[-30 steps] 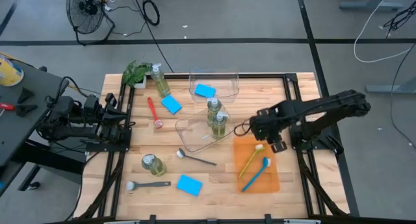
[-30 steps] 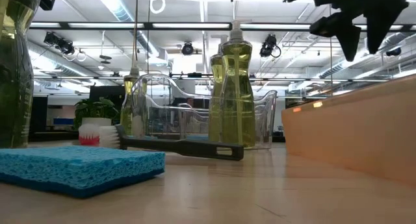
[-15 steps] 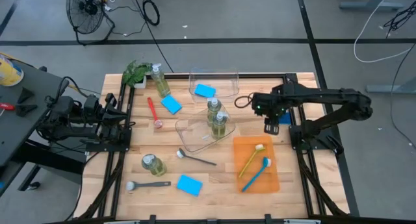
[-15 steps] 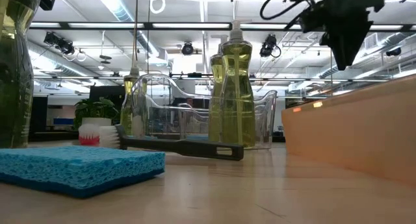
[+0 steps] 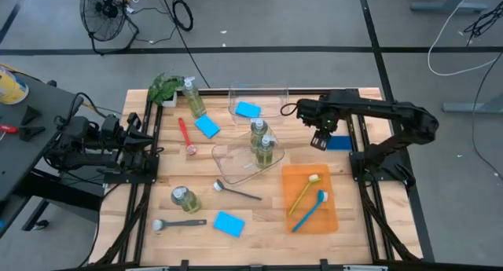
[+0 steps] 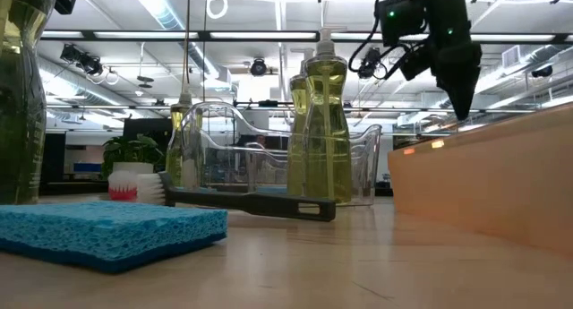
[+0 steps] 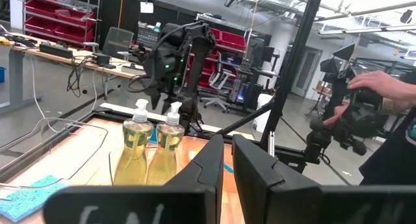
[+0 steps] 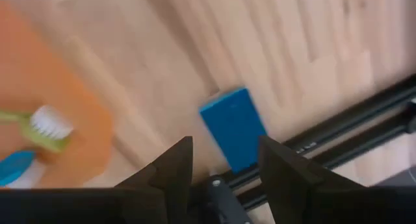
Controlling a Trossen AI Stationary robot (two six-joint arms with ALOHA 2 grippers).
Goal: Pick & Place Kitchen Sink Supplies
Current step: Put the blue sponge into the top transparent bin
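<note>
Swung from above the orange tray (image 5: 310, 199) toward the table's far right edge: right gripper (image 5: 320, 137), jaws parted, holding nothing, just beside a blue sponge (image 5: 339, 143). Low view: hanging high (image 6: 455, 81) beyond the pump bottles (image 6: 326, 130). Right wrist: sponge (image 8: 233, 128) ahead, against the rail. Left gripper (image 7: 224, 169) clenched, empty, parked at left.

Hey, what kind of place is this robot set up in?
Probably a robotics lab or workshop: exposed ceiling ducts and lights, red parts bins on shelving, and a person's hand working a second arm rig beyond the wooden table.
</note>
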